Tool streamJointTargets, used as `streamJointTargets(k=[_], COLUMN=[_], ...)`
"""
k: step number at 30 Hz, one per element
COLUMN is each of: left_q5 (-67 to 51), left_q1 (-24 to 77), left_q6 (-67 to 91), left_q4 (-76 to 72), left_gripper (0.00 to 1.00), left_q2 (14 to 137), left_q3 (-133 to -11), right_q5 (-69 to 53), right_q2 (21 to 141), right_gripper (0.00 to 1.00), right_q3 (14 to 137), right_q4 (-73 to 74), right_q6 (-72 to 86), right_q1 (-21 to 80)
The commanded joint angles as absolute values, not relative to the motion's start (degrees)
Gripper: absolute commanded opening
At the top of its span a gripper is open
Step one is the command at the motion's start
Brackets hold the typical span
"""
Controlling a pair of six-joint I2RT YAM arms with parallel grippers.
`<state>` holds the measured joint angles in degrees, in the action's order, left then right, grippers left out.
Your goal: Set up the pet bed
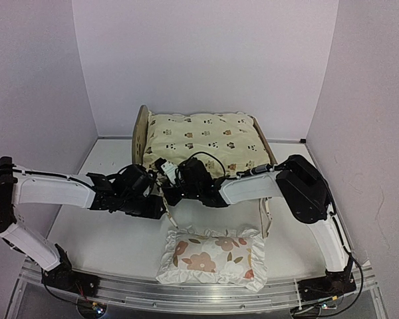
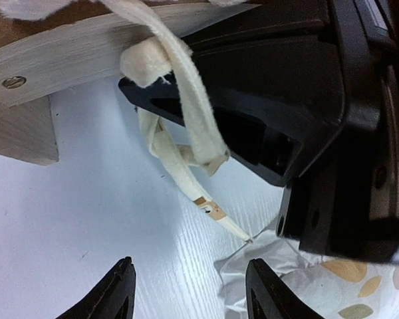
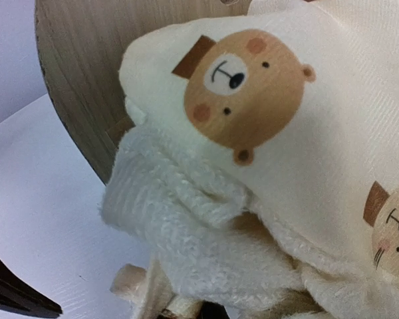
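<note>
The pet bed (image 1: 141,133), a light-wood frame, stands at the back middle with the cream animal-print cushion (image 1: 206,139) on it. Both grippers meet at its front left corner. My left gripper (image 1: 158,194) is open over the table (image 2: 86,219), its fingertips (image 2: 123,292) with nothing between them. Just ahead of it a cream tie string (image 2: 193,113) hangs knotted from the wooden rail (image 2: 73,53). The string runs across the black fingers (image 2: 253,86) of my right gripper (image 1: 174,193), which is shut on it. In the right wrist view the cushion's fluffy edge hides most of the jaws.
A white ruffled pillow with red-brown flowers (image 1: 213,256) lies on the table in front of the bed; its corner (image 2: 346,279) shows beside my left gripper. White walls enclose the table on three sides. A metal rail (image 1: 186,296) runs along the near edge.
</note>
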<state>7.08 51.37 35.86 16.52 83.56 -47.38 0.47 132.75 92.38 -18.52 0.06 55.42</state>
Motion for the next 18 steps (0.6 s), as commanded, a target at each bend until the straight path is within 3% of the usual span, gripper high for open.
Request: streamJointTargets(k=[1, 18], left_q5=[8.39, 10.68], left_q1=[51.37, 51.37], left_q6=[38.85, 44.23], left_q4=[7.43, -2.98], left_gripper=[0.57, 0.44], left_q2=[87.93, 97.43], left_q3=[-47.46, -47.64], right_q5=[4.22, 3.70], right_q2=[132.21, 131.92], right_gripper=[0.00, 0.00], right_q3=[94.63, 94.67], right_q4=[-16.67, -16.17], right_q6=[4.15, 5.82], right_q1=[54.11, 54.13])
